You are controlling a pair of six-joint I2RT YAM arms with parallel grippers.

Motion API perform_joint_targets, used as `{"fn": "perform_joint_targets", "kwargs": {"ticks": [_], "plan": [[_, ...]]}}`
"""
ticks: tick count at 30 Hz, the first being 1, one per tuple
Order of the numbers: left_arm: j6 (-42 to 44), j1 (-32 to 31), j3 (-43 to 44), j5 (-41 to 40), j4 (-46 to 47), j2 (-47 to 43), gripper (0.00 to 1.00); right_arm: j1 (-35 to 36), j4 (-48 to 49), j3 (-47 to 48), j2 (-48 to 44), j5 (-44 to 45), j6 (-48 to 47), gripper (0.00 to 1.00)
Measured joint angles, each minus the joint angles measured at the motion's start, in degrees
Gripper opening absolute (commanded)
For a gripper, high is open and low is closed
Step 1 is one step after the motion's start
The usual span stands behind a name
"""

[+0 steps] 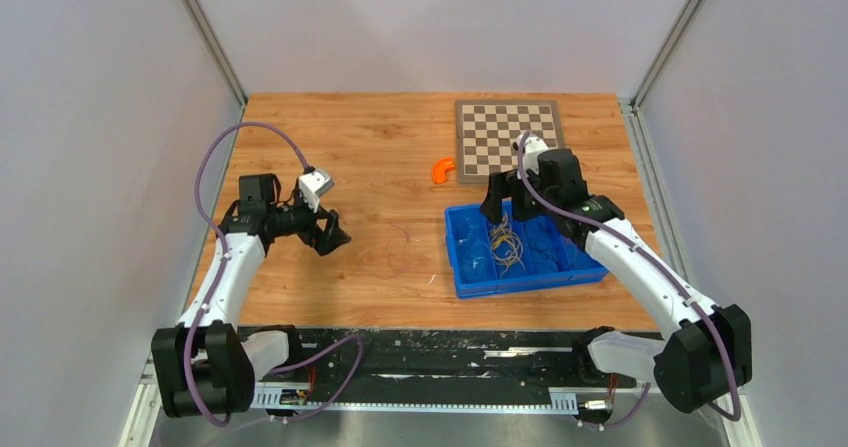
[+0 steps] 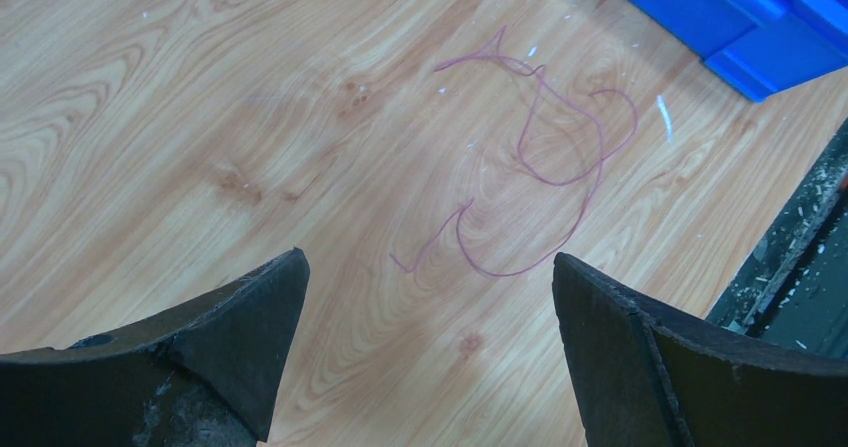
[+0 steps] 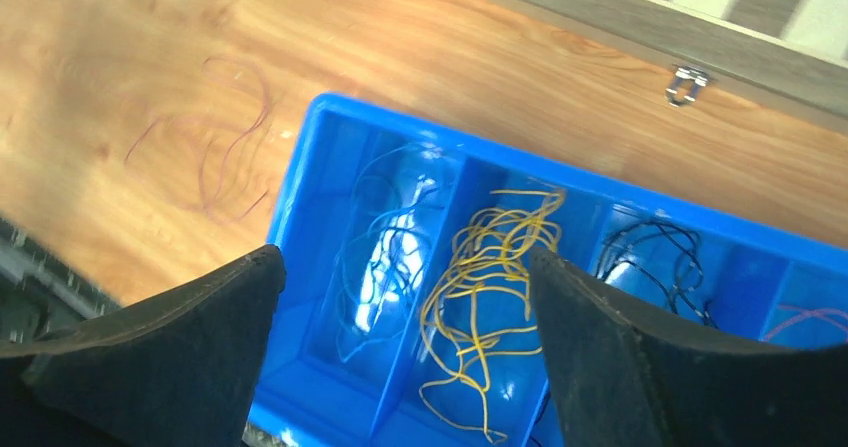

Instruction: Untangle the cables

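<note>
My right gripper (image 3: 405,257) has its fingers spread wide with nothing between them. It hangs over the blue divided tray (image 3: 305,157), above the wall between the first two compartments. The yellow cables (image 3: 490,267) lie in a loose tangle in the second. A blue cable (image 3: 385,242) is curled in the one to their left, a black cable (image 3: 650,239) in the one to their right, and a pinkish strand (image 3: 815,314) shows at the frame's edge. The chessboard (image 3: 720,12) sits just past the tray.

My left gripper (image 2: 428,259) is also fully spread and holds nothing. It is above the wooden table (image 2: 150,117), and just ahead of its fingertips a lone reddish-purple cable (image 2: 510,273) lies in open loops, apart from the tray. An orange piece (image 1: 442,170) rests near the chessboard's corner.
</note>
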Motion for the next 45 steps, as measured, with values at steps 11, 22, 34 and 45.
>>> {"fn": "perform_joint_targets", "kwargs": {"ticks": [11,22,34,45], "plan": [[-8.2,-1.4,4.7,-6.9,-3.4,13.8,1.0,12.7,-2.7,11.3,10.9,-15.9,-15.9,1.0],[-22.5,3.5,5.9,-2.9,-2.8,18.3,0.98,22.3,-4.0,34.4,42.4,-16.7,-22.7,1.0],[-27.4,4.6,5.9,-1.4,-1.3,18.8,0.99,21.9,-9.1,38.2,51.1,-20.7,-25.9,1.0],[-32.5,5.0,5.9,-1.1,0.5,21.2,0.99,28.3,-6.3,31.5,50.0,-14.3,-32.8,1.0]]}}
